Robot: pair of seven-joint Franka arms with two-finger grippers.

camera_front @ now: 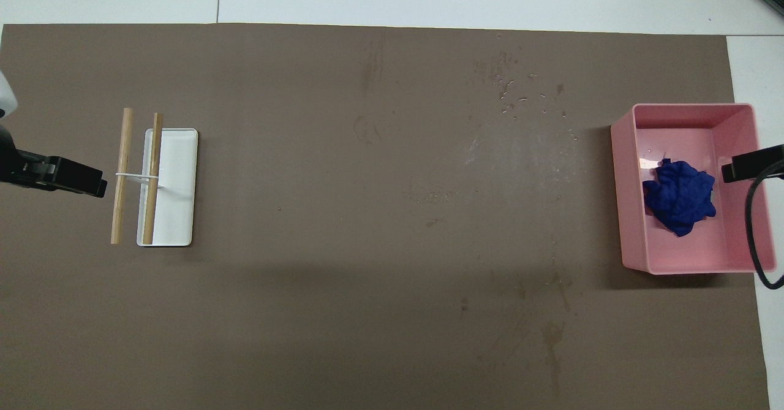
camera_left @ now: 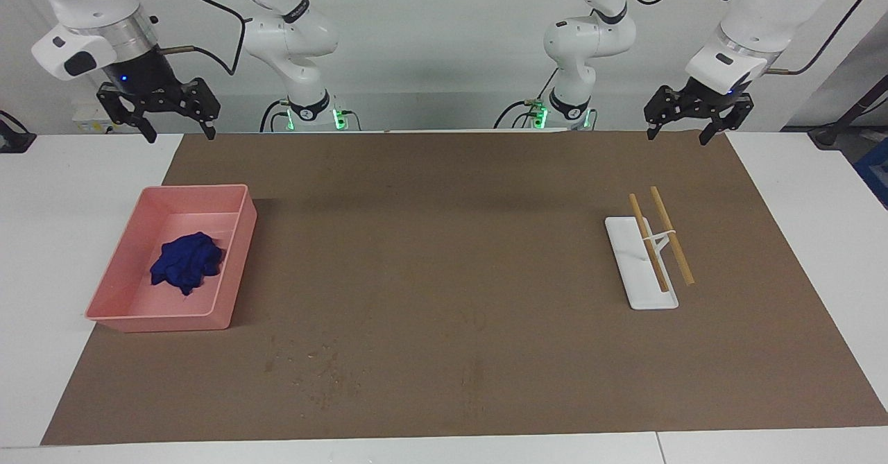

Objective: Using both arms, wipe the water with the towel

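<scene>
The dark navy towel [camera_left: 187, 263] lies as a lumpy wad in the pink tray [camera_left: 201, 191] at the right arm's end of the table. It also shows in the overhead view [camera_front: 680, 197], in the tray [camera_front: 692, 107]. Water droplets [camera_left: 312, 367] are scattered on the brown mat, beside the tray and farther from the robots; they also show in the overhead view [camera_front: 520, 91]. My right gripper [camera_left: 180, 136] hangs open and empty high above the tray's outer side. My left gripper [camera_left: 678, 138] hangs open and empty high above the mat's end away from the tray.
A white rack [camera_left: 642, 277] with two wooden sticks [camera_left: 671, 235] stands on the mat at the left arm's end; it also shows in the overhead view [camera_front: 180, 183]. The brown mat [camera_left: 444, 242] covers most of the white table.
</scene>
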